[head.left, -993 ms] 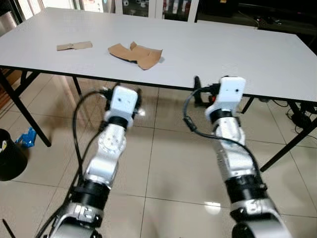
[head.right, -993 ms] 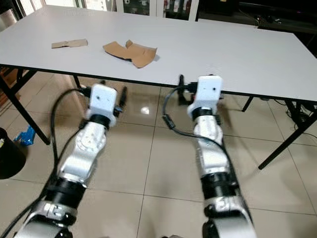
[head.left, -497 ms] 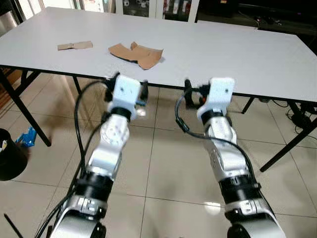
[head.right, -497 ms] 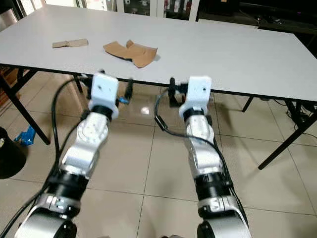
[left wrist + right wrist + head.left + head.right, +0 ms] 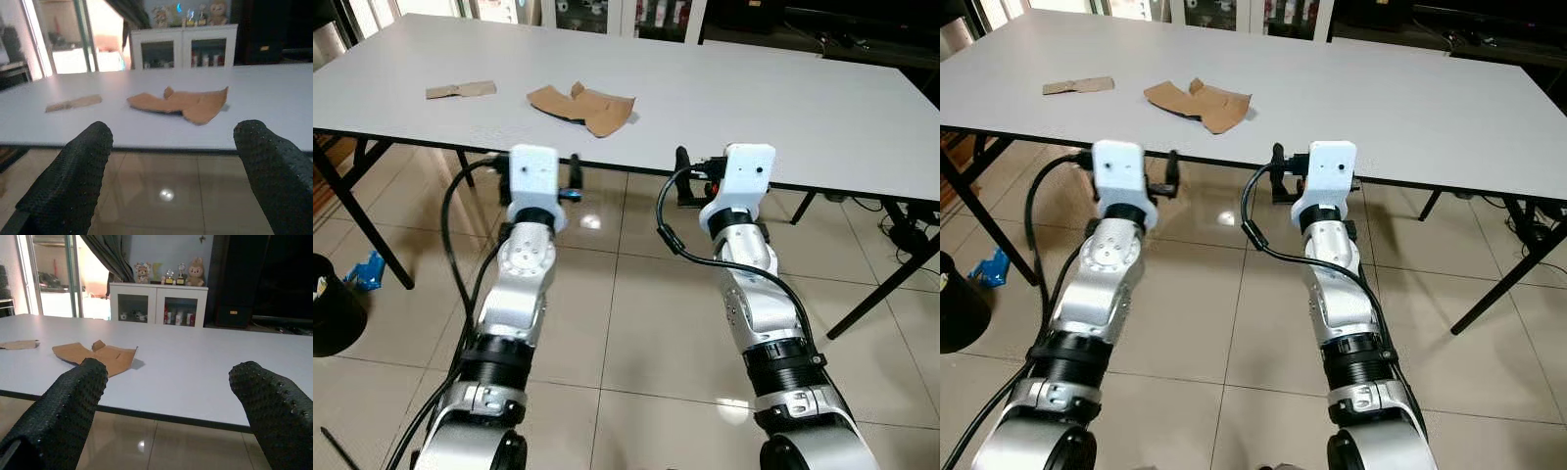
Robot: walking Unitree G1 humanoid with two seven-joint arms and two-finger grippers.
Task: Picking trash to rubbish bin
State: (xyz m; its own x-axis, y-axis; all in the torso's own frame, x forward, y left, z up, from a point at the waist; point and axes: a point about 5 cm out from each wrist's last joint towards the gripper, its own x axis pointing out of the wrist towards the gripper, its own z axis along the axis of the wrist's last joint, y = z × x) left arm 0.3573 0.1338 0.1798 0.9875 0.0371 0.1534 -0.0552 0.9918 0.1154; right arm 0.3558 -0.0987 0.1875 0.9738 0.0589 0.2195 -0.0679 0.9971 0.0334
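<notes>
Two pieces of trash lie on the white table [image 5: 773, 93]: a large crumpled brown cardboard piece [image 5: 583, 106] and, further left, a small cardboard strip [image 5: 460, 90]. Both arms reach forward at the table's near edge, with the fingertips higher than the tabletop. My left gripper [image 5: 173, 134] is open and empty, and the large cardboard [image 5: 182, 102] lies ahead of it, beyond the edge. My right gripper [image 5: 171, 372] is also open and empty, with that cardboard [image 5: 95, 354] ahead and to its left.
A black rubbish bin [image 5: 331, 313] stands on the tiled floor at the far left, with a blue scrap [image 5: 367, 271] beside it. Black table legs [image 5: 364, 227] stand left and right. A white cabinet [image 5: 156, 303] stands behind the table.
Both arms have shifted slightly at the table's edge. The left wrist has swung to the left and the right wrist has shifted a little left. Both grippers stay open.
</notes>
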